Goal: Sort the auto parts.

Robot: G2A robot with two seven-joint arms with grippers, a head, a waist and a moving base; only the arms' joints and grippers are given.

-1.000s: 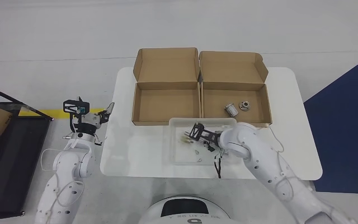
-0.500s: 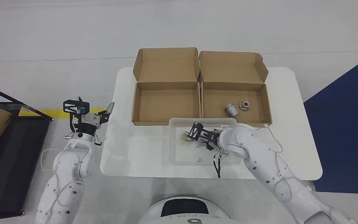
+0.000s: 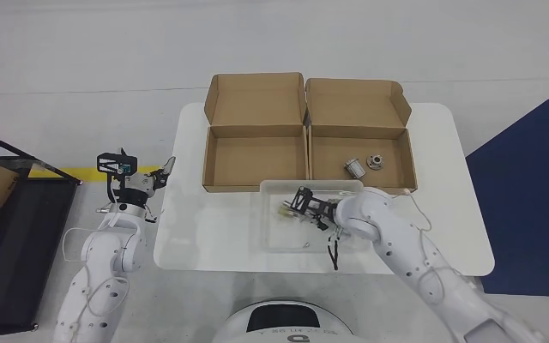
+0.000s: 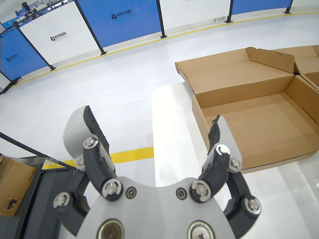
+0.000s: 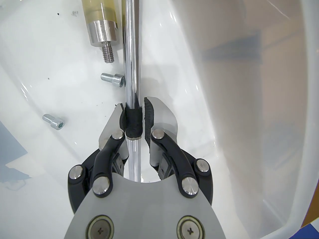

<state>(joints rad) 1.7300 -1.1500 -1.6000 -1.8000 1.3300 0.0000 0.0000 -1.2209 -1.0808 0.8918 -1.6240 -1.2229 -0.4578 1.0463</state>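
Parts for sorting lie in a shallow white tray (image 3: 268, 233) at the near middle of the white table (image 3: 210, 231), just in front of two open cardboard boxes set side by side. The right gripper (image 5: 134, 105) is down inside this tray and around a chrome rod (image 5: 131, 50), not closed on it. Its pads stand on both sides of a black sleeve around the shaft, with a gap at the right pad, and the bright length of the rod runs out past the fingertips along the tray floor, close to one tray wall. Just beside the rod's free end lies a stubby cylinder (image 5: 99, 13) with a yellowish translucent body, a metal base and a short threaded stud. A small bolt (image 5: 113, 78) sits with its head right next to the rod, whether touching I cannot tell. A second bolt (image 5: 53, 121) lies apart from the others on the tray floor. The right box (image 3: 364, 178) holds two small metal parts, a cylindrical piece (image 3: 352, 166) and a round flanged piece (image 3: 375, 160), near each other between its middle and its near side. The left box (image 3: 255, 161) shows bare cardboard inside. The left gripper (image 4: 152, 115) hangs off the left edge of the table, well apart from the tray, its fingers spread wide with nothing between them.
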